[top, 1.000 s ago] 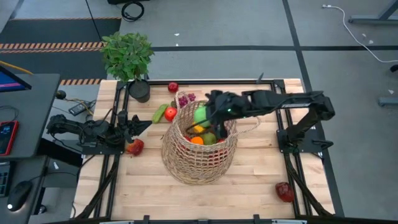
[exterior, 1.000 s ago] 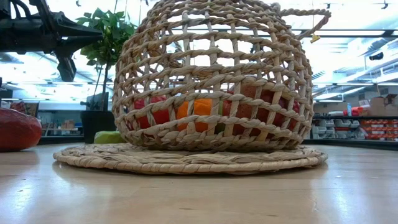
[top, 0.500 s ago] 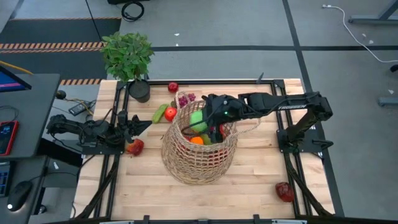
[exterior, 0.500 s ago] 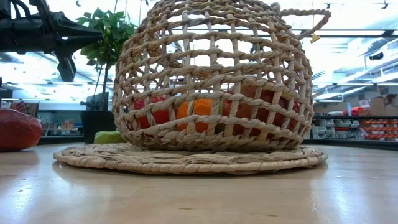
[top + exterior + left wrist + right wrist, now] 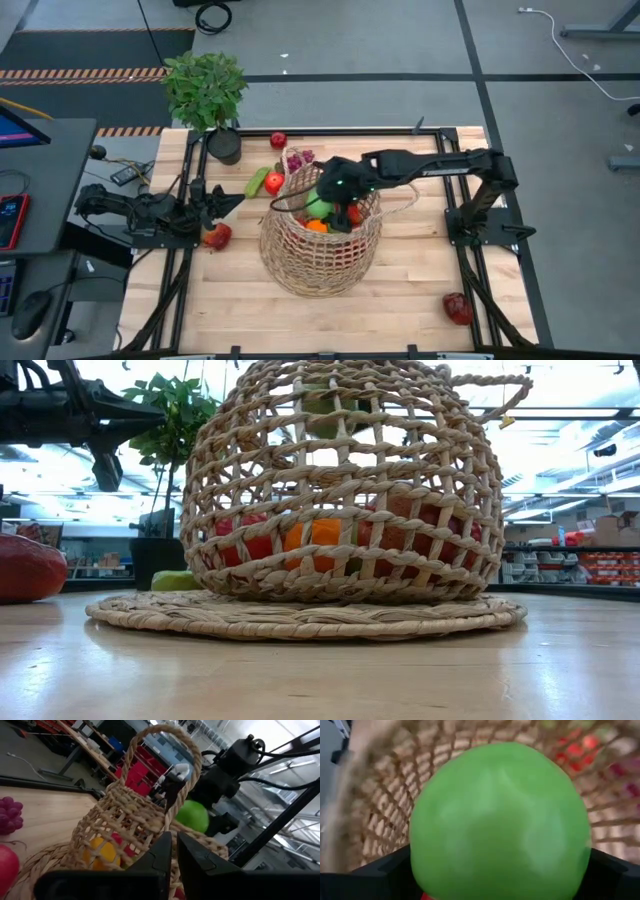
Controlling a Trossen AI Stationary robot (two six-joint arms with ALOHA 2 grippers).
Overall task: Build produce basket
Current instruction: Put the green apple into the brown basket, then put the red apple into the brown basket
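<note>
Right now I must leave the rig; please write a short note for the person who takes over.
Right claw: shut on the green apple, over the mouth of the basket, not yet released.
Left claw: shut, empty, waiting at the table's left edge.
Done: an orange and red produce already lie in the basket.
Left on the table: cucumber, red apple, grapes and a second red apple behind the basket; red pepper on its left; another red pepper at the front right.
</note>
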